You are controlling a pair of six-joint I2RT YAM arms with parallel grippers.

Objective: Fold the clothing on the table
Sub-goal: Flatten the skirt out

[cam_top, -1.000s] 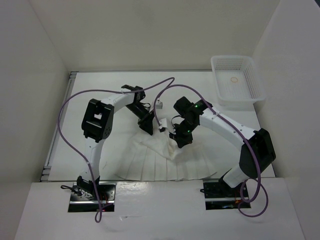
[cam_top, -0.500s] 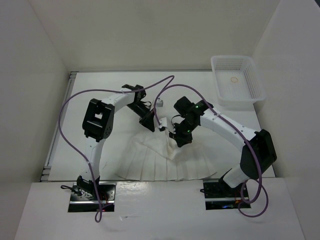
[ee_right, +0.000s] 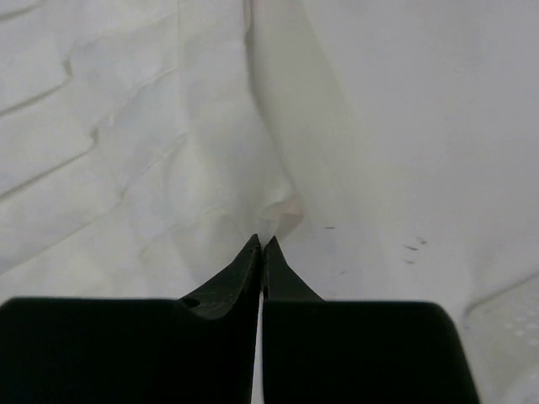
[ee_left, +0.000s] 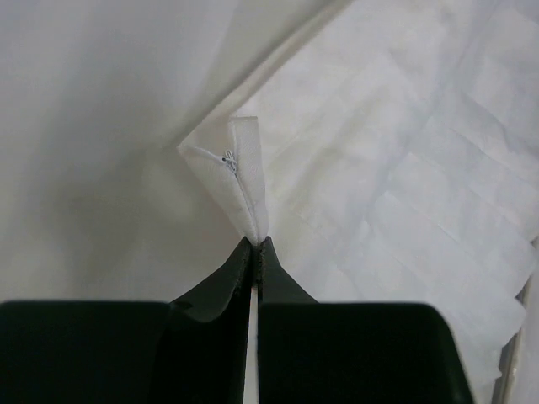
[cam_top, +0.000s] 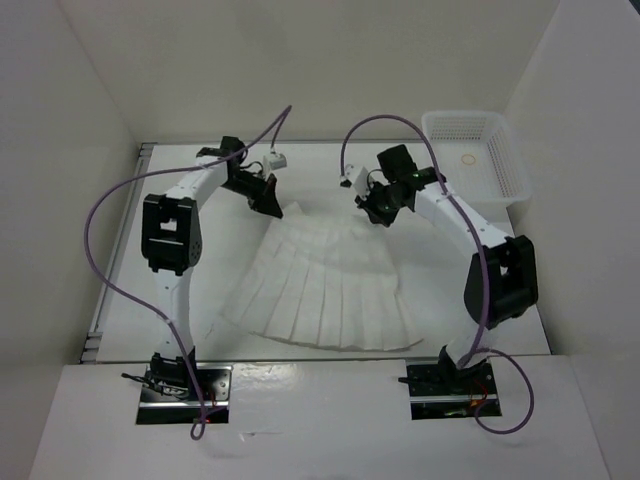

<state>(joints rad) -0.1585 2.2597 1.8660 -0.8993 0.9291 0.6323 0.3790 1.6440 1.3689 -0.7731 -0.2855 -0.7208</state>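
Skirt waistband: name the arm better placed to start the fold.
Left, probably: the left gripper plainly pinches the zip corner of the skirt; whether the right gripper, also shut, holds fabric is unclear.

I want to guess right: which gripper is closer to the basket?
Right. The right gripper pinches the skirt corner nearest the basket; the left gripper pinches the other corner, much farther off.

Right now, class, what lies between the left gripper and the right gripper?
The narrow waistband edge of the skirt spans the stretch from the left gripper to the right gripper, each shut on one corner; the top external view shows it.
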